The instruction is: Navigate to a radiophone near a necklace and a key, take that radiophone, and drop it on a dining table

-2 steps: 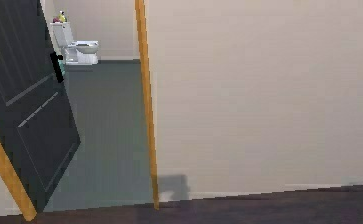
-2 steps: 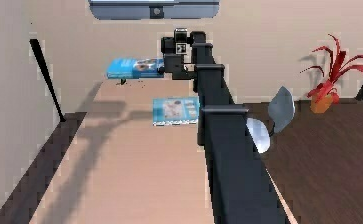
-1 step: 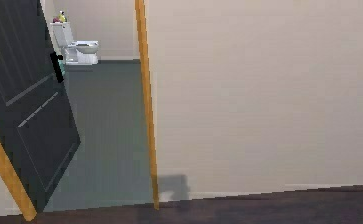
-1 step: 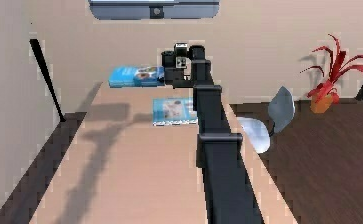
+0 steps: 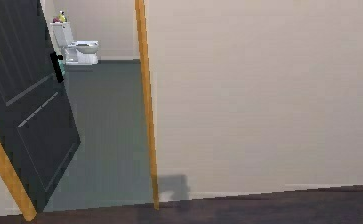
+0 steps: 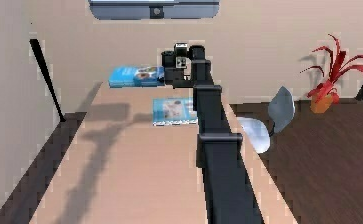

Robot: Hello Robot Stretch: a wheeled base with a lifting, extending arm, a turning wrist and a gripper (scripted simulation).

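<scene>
In the arm side view my arm (image 6: 217, 140) stretches out over a long, light wooden table (image 6: 109, 160). The gripper (image 6: 175, 56) sits near the table's far end, as a dark lump beside the white marker squares. I cannot tell whether it holds anything, because its far end blends with the dark shapes around it. A blue-covered book (image 6: 134, 75) lies just left of the gripper, and a second one (image 6: 174, 110) lies nearer, against the arm's left side.
A white chair (image 6: 267, 122) stands at the table's right, with a red plant in an orange pot (image 6: 327, 75) beyond. In the forward view a dark door (image 5: 29, 110) stands ajar onto a grey-floored room with a toilet (image 5: 79, 48). An orange door frame (image 5: 147, 100) and a beige wall (image 5: 259, 90) are close ahead.
</scene>
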